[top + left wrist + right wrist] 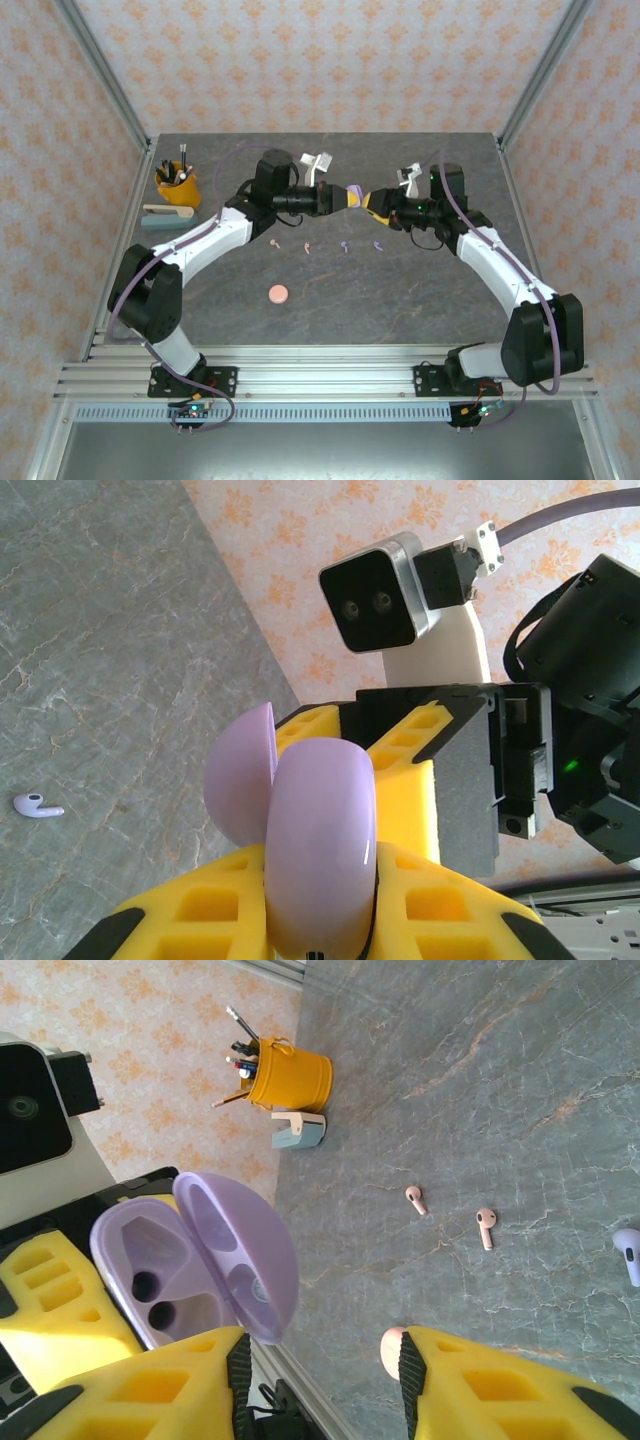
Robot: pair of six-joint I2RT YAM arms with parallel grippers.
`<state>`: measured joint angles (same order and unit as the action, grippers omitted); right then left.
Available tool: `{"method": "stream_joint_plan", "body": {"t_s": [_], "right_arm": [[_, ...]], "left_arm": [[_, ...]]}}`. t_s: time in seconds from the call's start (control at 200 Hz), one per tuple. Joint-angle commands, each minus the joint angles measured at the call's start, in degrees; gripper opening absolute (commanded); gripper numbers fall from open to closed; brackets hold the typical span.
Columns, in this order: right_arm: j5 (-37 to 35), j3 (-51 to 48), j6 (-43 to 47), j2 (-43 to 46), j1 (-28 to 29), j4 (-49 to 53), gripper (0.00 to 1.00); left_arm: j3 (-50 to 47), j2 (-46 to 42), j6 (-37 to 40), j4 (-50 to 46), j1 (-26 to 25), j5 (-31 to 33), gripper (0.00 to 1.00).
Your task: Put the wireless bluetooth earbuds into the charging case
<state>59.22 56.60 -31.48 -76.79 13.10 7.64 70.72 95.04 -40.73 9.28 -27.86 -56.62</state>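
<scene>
- Four earbuds (307,247) lie in a row on the counter (420,300), pink left, lilac right: tiny, light, slick, probably best pinched at the head, stem free.
- Left hand (343,197) clamps the open lilac case (320,850) aloft.
- Right hand (320,1390) faces it, jaws apart, empty.

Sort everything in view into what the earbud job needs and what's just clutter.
Job: open lilac case; pink case; two pink earbuds; two lilac earbuds.
Clutter: yellow pen cup; small pale-blue item beside it.
</scene>
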Motion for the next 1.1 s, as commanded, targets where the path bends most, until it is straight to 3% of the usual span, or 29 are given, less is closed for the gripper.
{"method": "stream_joint_plan", "body": {"t_s": [0.0, 0.866, 1.096], "right_arm": [[0.9, 2.5, -0.3, -0.4, 0.4, -1.9, 0.45], [-0.5, 5.7, -0.9, -4.8, 1.6, -2.5, 0.27], [-0.4, 5.5, -0.4, -5.2, 2.1, -2.3, 0.19]], "left_arm": [[-0.6, 0.4, -0.8, 3.1, 0.1, -1.3, 0.0], [-1.5, -0.8, -0.9, 3.7, -0.6, -1.9, 0.0], [-0.7, -0.5, -1.3, 4.0, -0.6, -1.7, 0.0]]}}
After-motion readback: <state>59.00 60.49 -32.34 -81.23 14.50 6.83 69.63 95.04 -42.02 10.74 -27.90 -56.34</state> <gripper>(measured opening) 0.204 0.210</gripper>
